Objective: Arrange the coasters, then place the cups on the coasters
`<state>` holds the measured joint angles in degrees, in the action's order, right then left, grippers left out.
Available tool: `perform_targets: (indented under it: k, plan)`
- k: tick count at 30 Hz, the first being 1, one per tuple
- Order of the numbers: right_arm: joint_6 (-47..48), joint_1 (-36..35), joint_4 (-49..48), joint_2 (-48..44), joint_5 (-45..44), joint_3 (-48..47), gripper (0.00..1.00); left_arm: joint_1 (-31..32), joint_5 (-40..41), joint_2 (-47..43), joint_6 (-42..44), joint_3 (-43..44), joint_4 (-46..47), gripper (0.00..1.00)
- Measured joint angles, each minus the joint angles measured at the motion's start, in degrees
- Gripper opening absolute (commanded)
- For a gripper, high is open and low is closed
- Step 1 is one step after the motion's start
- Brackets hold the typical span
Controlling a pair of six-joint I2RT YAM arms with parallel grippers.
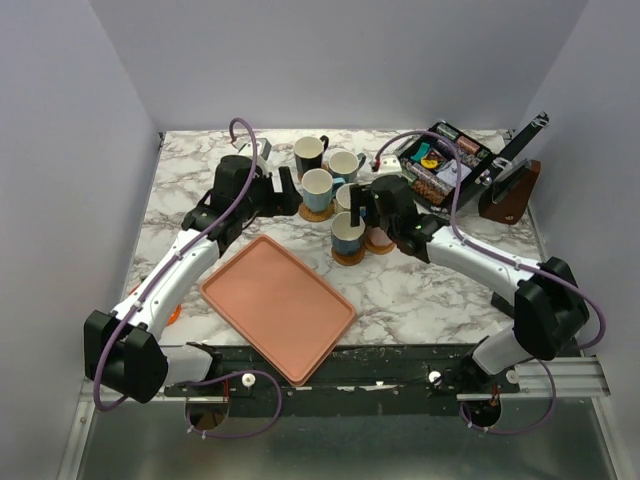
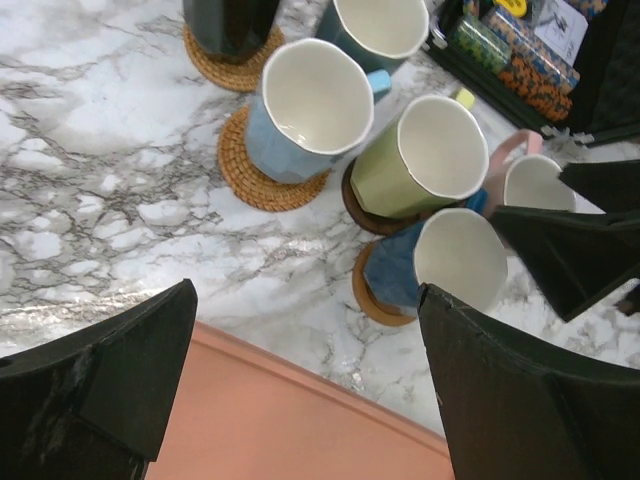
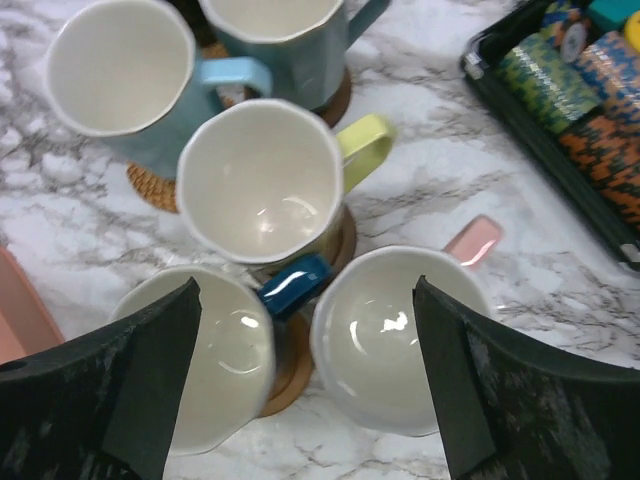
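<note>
Six cups cluster at the table's far middle. A black cup (image 2: 230, 22) stands on a woven coaster (image 2: 235, 68). The light blue cup (image 2: 310, 100) has a woven coaster (image 2: 255, 175) under it. A grey-green cup (image 2: 380, 25) stands right of the black cup. The yellowish cup (image 3: 260, 180) rests on a dark brown coaster (image 2: 358, 208), and the blue cup (image 3: 205, 360) on a tan coaster (image 2: 375, 298). The pink cup (image 3: 400, 340) has a coaster under it. My right gripper (image 3: 308, 290) hangs open above the blue and pink cups. My left gripper (image 2: 308, 300) is open and empty, left of the cluster.
A salmon-pink tray (image 1: 280, 305) lies at the near middle, its edge under my left gripper. An open black case (image 1: 445, 165) of small colourful items sits at the far right, with a brown object (image 1: 510, 190) beside it. The right arm's fingers (image 2: 570, 240) show beside the pink cup.
</note>
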<state>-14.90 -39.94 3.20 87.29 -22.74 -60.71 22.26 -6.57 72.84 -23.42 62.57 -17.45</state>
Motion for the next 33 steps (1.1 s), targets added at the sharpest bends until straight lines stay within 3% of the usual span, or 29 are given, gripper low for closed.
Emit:
perform_targets:
  k: [6,14,24,33]
  plan:
    - [-1.99,10.62,0.55,-4.96,3.61,0.59,0.95,-3.98,2.19,-0.02,-1.99,-2.47,3.93,0.99]
    - [-4.50,24.96,3.50,-14.34,6.97,3.21,0.95,-15.10,7.69,-1.99,-5.64,-6.88,5.22,0.99]
    - [-0.48,26.21,-2.12,-31.65,0.57,10.88,0.96,-15.43,24.50,-12.41,-2.29,-1.81,6.01,0.99]
    - [3.50,26.21,-6.05,-32.74,-1.70,12.92,0.96,-15.45,29.03,-14.21,-1.66,-1.81,6.64,0.99]
